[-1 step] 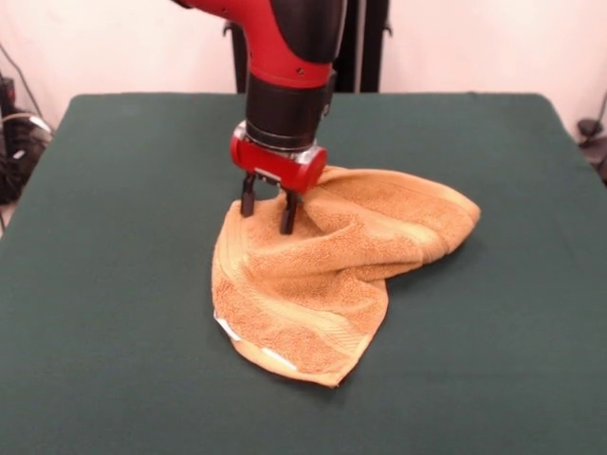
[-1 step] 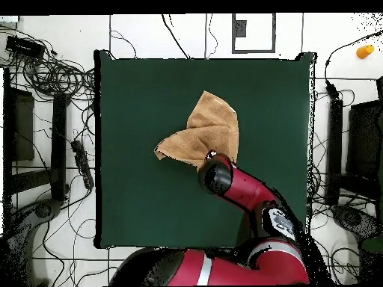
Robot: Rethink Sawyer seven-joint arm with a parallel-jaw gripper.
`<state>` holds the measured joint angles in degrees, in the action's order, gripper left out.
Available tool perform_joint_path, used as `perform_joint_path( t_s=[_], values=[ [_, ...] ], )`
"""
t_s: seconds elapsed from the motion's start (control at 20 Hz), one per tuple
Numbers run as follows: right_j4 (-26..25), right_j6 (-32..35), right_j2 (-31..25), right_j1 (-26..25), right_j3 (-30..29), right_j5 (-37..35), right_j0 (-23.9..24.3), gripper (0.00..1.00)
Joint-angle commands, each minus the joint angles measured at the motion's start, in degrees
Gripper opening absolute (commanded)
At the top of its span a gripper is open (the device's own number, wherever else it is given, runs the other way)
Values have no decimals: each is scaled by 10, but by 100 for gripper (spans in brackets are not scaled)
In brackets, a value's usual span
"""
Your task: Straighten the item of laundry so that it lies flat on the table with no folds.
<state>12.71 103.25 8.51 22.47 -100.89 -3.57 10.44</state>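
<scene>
So we're looking at the golden-orange terry towel sitting roughly mid-worktop, and it's lying pretty crumpled. In the front view it's bunching into two lobes: one is stretching out to the right, the other is drooping toward the near edge, with a deep crease running between them. A woven band is showing along the lower lobe, and we're spotting a bit of white at its lower left edge, probably the tag.

The hand is hovering right at the towel's far left corner, with the red and black arm coming down onto it from above. Its two dark fingers are standing apart, so it's open, and we're not seeing any cloth pinched between them. The tips are sitting right at the towel's surface, though we can't tell if they're actually touching.

From overhead, the towel is reading as a folded, roughly triangular shape, with the arm covering its edge nearest the robot.
</scene>
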Motion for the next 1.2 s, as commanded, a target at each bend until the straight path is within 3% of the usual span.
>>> perform_joint_path(
  t_s=[0.05,0.4,1.2],
  values=[
    [35,138,-46,-27,-72,-83,-48,100],
    [61,154,-27,-5,-88,-107,-80,100],
    [102,156,-22,12,-102,-123,-98,100]
  ],
)
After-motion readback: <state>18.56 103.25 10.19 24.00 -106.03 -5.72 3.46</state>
